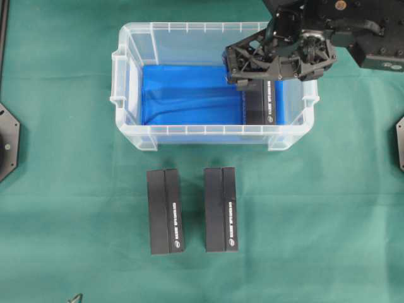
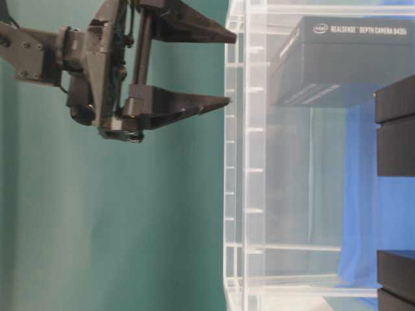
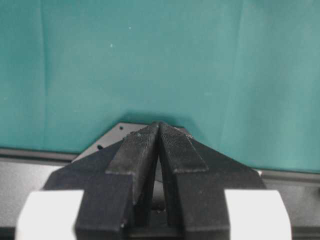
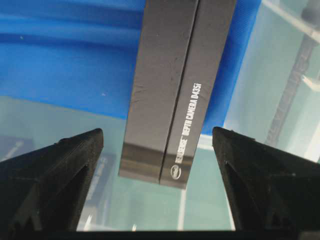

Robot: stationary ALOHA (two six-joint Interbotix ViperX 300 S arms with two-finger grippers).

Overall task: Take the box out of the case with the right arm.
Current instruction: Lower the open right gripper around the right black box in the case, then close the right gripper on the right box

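Fingers [image 4: 60,165] spread wide above the black, white-lettered box [image 4: 175,85] in the case [image 1: 189,134].

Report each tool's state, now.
Left tool: closed, holding nothing.
Right tool: open, above the box in the case, holding nothing.

A green cloth [image 1: 76,240] covers the worktop from edge to edge of the overhead view, faintly creased. Light falls evenly, with soft shadows. Black plates [image 1: 7,142] sit at the left and right edges.
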